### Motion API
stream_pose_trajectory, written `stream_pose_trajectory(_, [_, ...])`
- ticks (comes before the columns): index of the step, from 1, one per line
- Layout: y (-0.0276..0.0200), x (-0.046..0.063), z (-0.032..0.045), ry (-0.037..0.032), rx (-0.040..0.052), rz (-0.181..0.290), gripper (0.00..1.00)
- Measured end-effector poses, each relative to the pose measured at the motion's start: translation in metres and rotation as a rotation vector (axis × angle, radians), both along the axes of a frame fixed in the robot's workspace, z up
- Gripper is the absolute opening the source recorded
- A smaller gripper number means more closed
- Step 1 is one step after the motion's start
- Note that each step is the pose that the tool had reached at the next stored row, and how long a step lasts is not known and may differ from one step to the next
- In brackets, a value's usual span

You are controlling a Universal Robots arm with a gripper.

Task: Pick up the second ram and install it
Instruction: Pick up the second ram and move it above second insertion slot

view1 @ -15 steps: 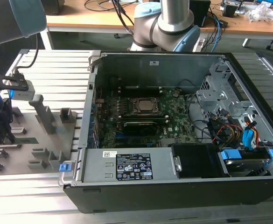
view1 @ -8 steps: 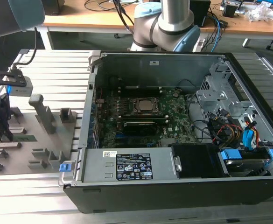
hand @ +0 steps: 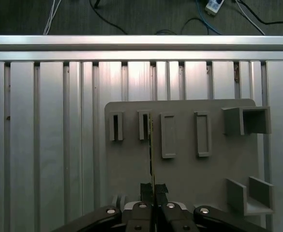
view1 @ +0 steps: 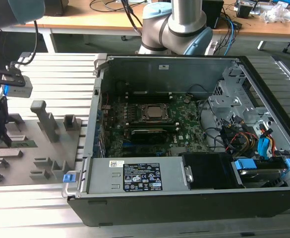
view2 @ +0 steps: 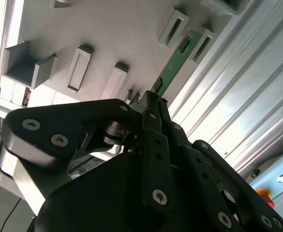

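The ram [view2: 173,64] is held on edge above the grey plate [hand: 131,169], its far end toward two raised blocks near one plate edge. My gripper [hand: 154,189] has its fingers pinched on the near end, which they hide. Edge-on in the first wrist view, its chips cannot be made out. The plate lies on a slatted aluminium table [hand: 44,145], at the exterior view's left of an open computer case [view1: 184,124]. Cables [hand: 175,19] cross the dark floor beyond the table edge.

Claw [hand: 153,189] tight on the second ram [view2: 174,65]
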State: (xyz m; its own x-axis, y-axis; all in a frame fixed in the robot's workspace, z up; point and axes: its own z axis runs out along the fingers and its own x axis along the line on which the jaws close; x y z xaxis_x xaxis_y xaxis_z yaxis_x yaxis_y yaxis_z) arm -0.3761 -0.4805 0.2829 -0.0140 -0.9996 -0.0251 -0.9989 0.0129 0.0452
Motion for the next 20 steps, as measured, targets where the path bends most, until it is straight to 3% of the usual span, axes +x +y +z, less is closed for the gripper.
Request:
stream_pose_trajectory(8, [0.0002, 0.000, 0.0234, 0.0000, -0.0001, 0.000, 0.13])
stream_pose_trajectory(11, [0.0003, 0.000, 0.0285, 0.0001, -0.0001, 0.000, 0.13])
stream_pose_trajectory(20, [0.0009, 0.000, 0.0601, 0.0001, -0.0001, 0.000, 0.13])
